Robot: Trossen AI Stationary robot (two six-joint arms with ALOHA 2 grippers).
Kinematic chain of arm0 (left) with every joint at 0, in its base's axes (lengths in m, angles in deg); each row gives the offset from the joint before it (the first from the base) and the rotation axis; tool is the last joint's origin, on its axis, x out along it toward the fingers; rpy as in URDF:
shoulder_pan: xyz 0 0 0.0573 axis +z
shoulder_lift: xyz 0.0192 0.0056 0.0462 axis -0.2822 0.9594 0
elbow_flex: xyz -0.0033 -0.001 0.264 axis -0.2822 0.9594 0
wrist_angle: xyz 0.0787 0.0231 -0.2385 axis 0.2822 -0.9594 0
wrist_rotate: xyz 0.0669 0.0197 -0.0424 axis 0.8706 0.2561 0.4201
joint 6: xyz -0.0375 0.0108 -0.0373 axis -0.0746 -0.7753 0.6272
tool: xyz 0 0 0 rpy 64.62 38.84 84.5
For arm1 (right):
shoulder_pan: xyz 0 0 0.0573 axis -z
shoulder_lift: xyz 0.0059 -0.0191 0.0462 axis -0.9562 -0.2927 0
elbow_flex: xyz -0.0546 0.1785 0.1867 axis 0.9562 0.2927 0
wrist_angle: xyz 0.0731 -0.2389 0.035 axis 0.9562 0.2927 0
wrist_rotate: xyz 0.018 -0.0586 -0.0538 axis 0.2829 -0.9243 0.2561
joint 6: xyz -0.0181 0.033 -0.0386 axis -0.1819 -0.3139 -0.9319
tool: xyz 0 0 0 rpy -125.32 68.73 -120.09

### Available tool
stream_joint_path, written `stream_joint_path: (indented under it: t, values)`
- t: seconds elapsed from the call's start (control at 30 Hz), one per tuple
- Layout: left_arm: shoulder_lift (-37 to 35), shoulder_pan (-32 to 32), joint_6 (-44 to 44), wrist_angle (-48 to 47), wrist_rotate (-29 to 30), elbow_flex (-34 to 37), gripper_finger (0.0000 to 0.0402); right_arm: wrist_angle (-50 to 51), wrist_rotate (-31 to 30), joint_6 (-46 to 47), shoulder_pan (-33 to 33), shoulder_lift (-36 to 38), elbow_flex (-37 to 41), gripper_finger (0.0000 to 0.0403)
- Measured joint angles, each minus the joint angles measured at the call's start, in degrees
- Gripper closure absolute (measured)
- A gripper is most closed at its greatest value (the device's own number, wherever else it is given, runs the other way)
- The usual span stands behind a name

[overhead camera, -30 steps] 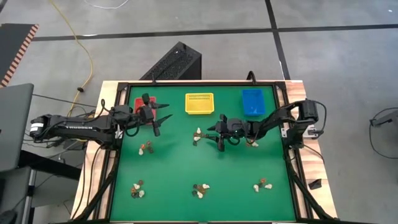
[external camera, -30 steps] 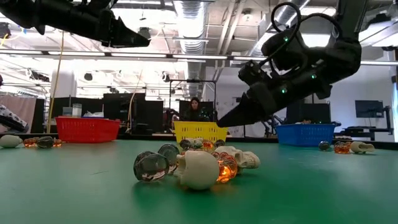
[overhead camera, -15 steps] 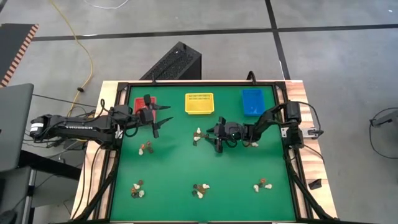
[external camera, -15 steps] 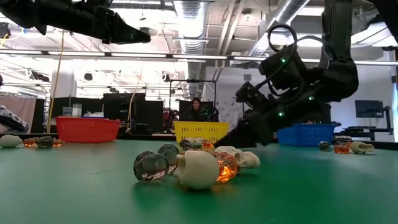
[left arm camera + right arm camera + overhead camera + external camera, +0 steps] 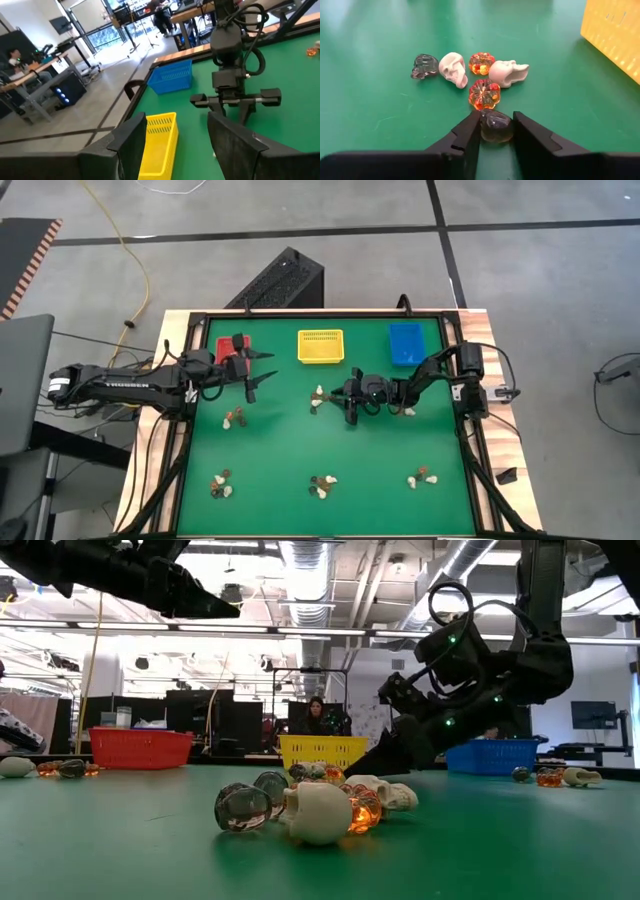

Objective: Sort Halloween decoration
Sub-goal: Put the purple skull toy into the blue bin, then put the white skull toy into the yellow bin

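Small cream, orange and dark trinkets lie in several clusters on the green table. My right gripper (image 5: pixel 496 142) is low at the middle cluster (image 5: pixel 318 398), shut on a dark grey trinket (image 5: pixel 496 125). Just beyond it lie two orange pumpkins (image 5: pixel 484 94), two cream skulls (image 5: pixel 454 69) and a grey skull (image 5: pixel 424 66). My left gripper (image 5: pixel 255 370) hangs open above the table beside the red bin (image 5: pixel 228 346), touching nothing. My right gripper pinches the dark grey trinket's two sides (image 5: pixel 484 126) between its fingers (image 5: pixel 470 134). They come in low and slanting from the table's right. The trinket rests on the table at the near edge of its cluster, right next to an orange pumpkin.
The yellow bin (image 5: pixel 320 345) and blue bin (image 5: pixel 406 343) stand along the far edge, next to the red one. Other trinket clusters lie at left (image 5: pixel 235 418), near the right arm (image 5: pixel 406 410), and along the near side (image 5: pixel 221 483), (image 5: pixel 322 485), (image 5: pixel 422 477). A person sits beyond the table (image 5: pixel 314 712).
My right gripper has come down to the table at the middle cluster, and its fingers have drawn together around the dark grey trinket. The trinkets have stayed where they were.
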Motion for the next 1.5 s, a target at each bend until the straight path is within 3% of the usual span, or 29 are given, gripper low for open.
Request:
stream_joint_path:
  t: [0.13, 0.3, 0.53, 0.77, 0.93, 1.03, 1.23, 1.5]
  values:
    - [0.00, 0.01, 1.41, -1.15, 0.02, 0.00, 0.0200, -1.04, 0.58, 0.03, -0.02, 0.28, 0.12, 0.0285]
    - [0.00, 0.02, 1.86, -1.39, 0.08, 0.02, 0.0200, 2.84, 2.10, -0.82, -0.24, 6.87, 0.25, 0.0272]
    - [0.00, 0.00, 1.94, -1.06, 0.21, 0.00, 0.0200, 28.04, 1.34, -2.26, 2.11, 27.74, 0.19, 0.0275]
    - [0.00, 0.00, 3.05, -0.67, 0.73, 0.00, 0.0200, 57.20, -10.45, -0.65, 8.02, 49.32, 0.15, 0.0274]
    - [0.00, 0.02, 3.98, -0.15, 1.06, 0.00, 0.0200, 71.49, -21.30, 4.37, 13.24, 58.89, 0.15, 0.0272]
    - [0.00, 0.00, 4.01, 1.36, 1.61, 0.01, 0.0200, 76.52, -25.39, 8.27, 17.39, 60.91, 0.15, 0.0272]
    - [0.00, 0.02, 3.20, 4.28, 2.14, 0.00, 0.0200, 76.43, -23.73, 11.82, 24.97, 57.04, 0.15, 0.0261]
    - [0.00, 0.01, 2.33, 4.93, 4.08, 0.00, 0.0200, 76.16, -23.36, 11.78, 29.57, 52.06, 0.15, 0.0200]
